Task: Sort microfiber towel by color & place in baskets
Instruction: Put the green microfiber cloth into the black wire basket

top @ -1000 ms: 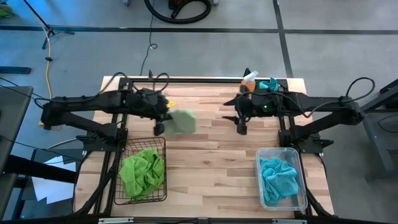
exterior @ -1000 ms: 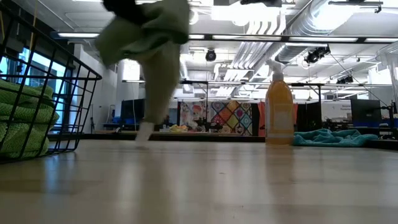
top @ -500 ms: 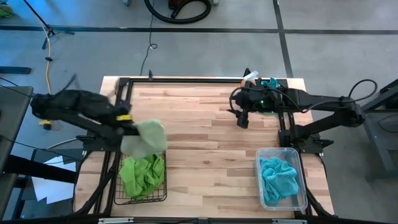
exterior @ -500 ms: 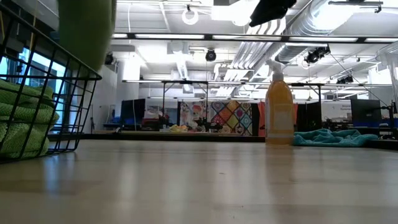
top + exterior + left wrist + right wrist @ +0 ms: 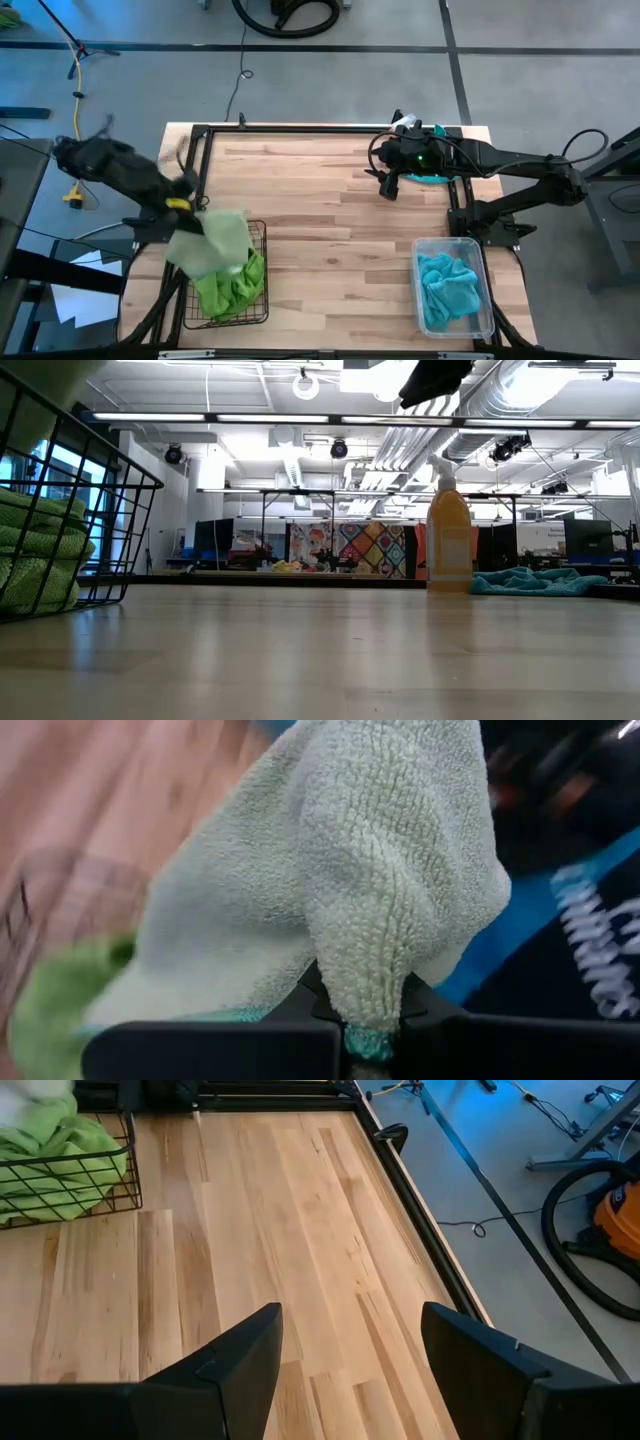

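My left gripper (image 5: 186, 206) is shut on a pale lime green microfiber towel (image 5: 213, 245). The towel hangs over the far left part of the black wire basket (image 5: 266, 285), which holds brighter green towels (image 5: 232, 285). My right gripper (image 5: 386, 188) stands open above the far right of the table, nothing between its fingers (image 5: 350, 1365). A turquoise towel (image 5: 535, 582) lies on the table behind it, mostly hidden under the right arm in the high view. The clear plastic basket (image 5: 486, 300) at the near right holds turquoise towels (image 5: 445, 285). My left gripper pinches a bunched fold of the pale green towel (image 5: 368, 1005) between its two fingers. The rest of the cloth spreads out beyond the fingertips and droops slack over the wire basket, lifted clear of the table.
An orange spray bottle (image 5: 449, 540) with a white nozzle stands at the far right, beside the turquoise towel. The middle of the wooden table (image 5: 330, 250) is bare. A black frame rail (image 5: 300, 129) runs along the far edge.
My left gripper has swung from the middle of the table toward the left and near edges, rolling its wrist. It has carried the pale green towel from the open table to above the wire basket. My right gripper has drifted slightly toward the far edge, still open.
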You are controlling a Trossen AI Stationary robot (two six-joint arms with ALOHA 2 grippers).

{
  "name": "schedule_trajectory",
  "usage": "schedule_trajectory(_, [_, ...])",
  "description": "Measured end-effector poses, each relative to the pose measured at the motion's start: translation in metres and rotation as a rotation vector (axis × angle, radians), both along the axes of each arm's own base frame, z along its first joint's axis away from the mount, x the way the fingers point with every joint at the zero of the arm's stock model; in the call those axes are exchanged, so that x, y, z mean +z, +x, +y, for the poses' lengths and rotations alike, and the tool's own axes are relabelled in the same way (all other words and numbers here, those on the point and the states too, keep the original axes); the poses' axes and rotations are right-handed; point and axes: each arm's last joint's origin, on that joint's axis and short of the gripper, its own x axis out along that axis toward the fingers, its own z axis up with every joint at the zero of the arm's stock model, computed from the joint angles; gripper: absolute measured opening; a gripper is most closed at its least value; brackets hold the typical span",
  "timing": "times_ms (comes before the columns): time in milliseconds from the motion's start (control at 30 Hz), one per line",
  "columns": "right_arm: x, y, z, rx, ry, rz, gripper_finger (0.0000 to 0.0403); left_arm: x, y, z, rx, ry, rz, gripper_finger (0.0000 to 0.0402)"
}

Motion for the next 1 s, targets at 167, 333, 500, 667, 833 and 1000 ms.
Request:
schedule_trajectory(167, [0.000,0.000,0.000,-0.003,0.004,-0.002,0.0236,-0.038,0.015,-0.023,-0.142,-0.072,0.236,0.0000])
schedule_trajectory(333, [0.000,0.000,0.000,0.007,-0.010,0.005,0.0236,-0.068,0.022,-0.041,-0.182,-0.058,0.284,0.0000])
schedule_trajectory(500, [0.000,0.000,0.000,0.007,-0.010,0.006,0.0236,-0.087,0.035,-0.045,-0.012,0.118,0.145,0.0000])
schedule_trajectory(667, [0.000,0.000,0.000,0.012,-0.015,0.013,0.0236,-0.105,0.047,-0.051,-0.037,0.307,0.164,0.0000])
schedule_trajectory(833, [-0.001,0.000,0.000,0.012,-0.015,0.013,0.0236,-0.126,0.048,-0.068,-0.136,0.443,0.308,0.0000])
schedule_trajectory(1000, [-0.001,0.000,0.000,0.007,-0.009,0.011,0.0236,-0.148,0.043,-0.087,-0.238,0.602,0.465,0.0000])
